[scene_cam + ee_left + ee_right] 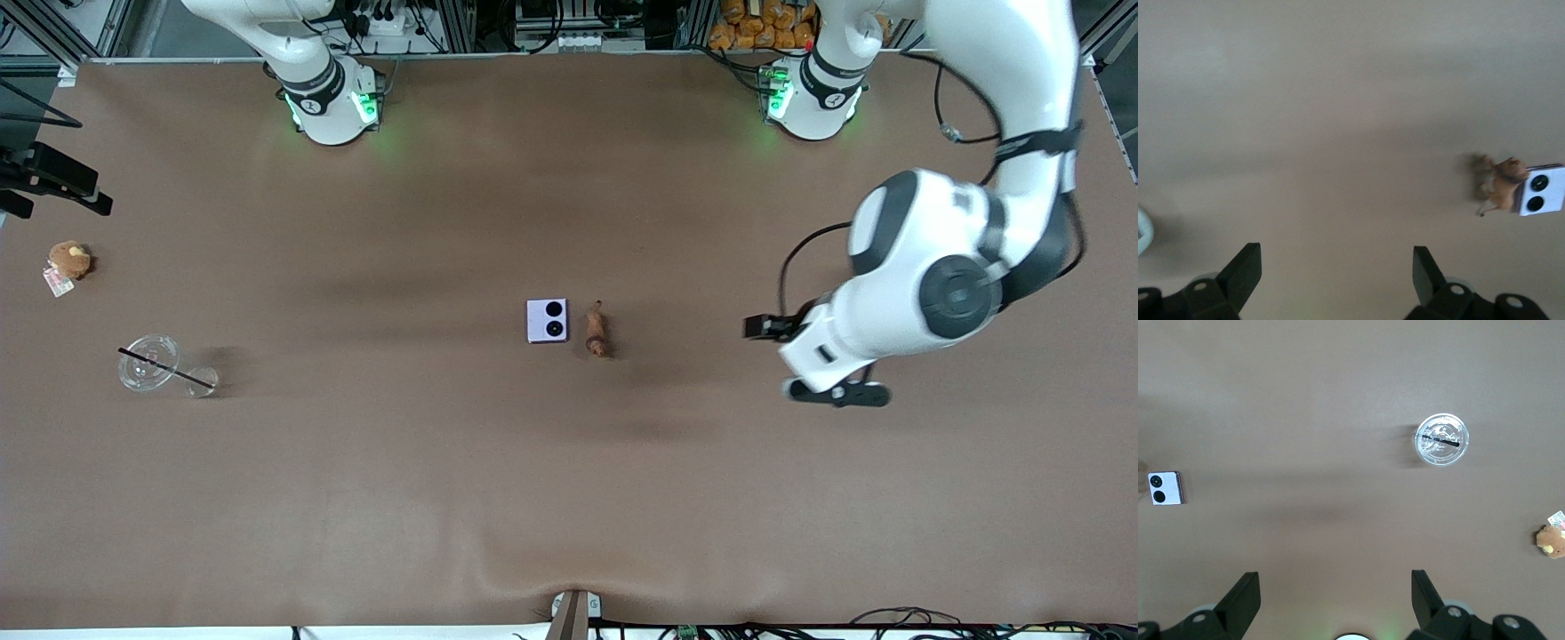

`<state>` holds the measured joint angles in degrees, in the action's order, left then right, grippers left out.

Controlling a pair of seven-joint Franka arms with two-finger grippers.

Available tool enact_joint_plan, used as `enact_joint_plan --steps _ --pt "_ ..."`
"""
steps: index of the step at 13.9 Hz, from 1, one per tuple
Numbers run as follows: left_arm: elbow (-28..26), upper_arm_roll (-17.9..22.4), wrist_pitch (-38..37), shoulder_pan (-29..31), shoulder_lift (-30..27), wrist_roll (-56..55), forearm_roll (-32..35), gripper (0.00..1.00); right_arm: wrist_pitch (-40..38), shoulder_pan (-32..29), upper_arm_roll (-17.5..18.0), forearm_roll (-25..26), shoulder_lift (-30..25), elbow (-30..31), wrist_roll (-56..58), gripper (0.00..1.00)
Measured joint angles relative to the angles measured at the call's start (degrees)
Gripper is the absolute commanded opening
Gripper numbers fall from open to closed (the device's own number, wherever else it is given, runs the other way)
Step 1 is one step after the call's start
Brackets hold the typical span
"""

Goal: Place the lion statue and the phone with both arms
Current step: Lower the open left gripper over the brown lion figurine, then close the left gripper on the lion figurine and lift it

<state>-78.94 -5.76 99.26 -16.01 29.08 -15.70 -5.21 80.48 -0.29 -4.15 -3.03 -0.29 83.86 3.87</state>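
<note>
The phone [547,320], pale lavender-white with two black camera circles, lies flat at the middle of the table. The reddish-brown lion statue [597,330] lies right beside it, toward the left arm's end. Both also show in the left wrist view, the lion statue [1500,185] touching or nearly touching the phone [1540,190]. My left gripper [836,393] is open and empty over bare table, well toward the left arm's end from the lion statue; its jaws [1337,263] stand wide. My right gripper [1336,587] is open and empty, high over the table near its base, and at the left edge of the front view. The phone [1166,488] shows in its view.
A clear plastic cup with a black straw [151,363] stands toward the right arm's end, also in the right wrist view [1441,440]. A round brown plush with a tag [69,260] lies near that end's edge. My right gripper juts in there.
</note>
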Motion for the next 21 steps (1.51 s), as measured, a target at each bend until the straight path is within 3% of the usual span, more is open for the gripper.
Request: enact_joint_plan --steps 4,11,17,18,21 --pt "3.0 0.5 8.3 -8.7 6.9 -9.2 0.0 1.00 0.0 0.0 0.0 0.0 0.0 0.0 0.0 1.00" --pt "3.5 1.6 23.7 -16.9 16.6 -19.2 0.0 1.00 0.0 0.0 0.0 0.0 0.0 0.0 0.0 1.00" --pt "3.6 1.7 25.4 -22.4 20.2 -24.0 0.4 1.00 0.0 0.0 0.0 0.0 0.0 0.0 0.0 1.00" --pt "3.5 1.7 25.4 -22.7 20.6 -24.1 0.8 0.95 0.0 0.0 0.0 0.0 0.0 0.0 0.0 1.00" --pt "3.1 1.9 25.4 -22.8 21.3 -24.1 2.1 0.69 0.0 0.0 0.0 0.0 0.0 0.0 0.0 1.00"
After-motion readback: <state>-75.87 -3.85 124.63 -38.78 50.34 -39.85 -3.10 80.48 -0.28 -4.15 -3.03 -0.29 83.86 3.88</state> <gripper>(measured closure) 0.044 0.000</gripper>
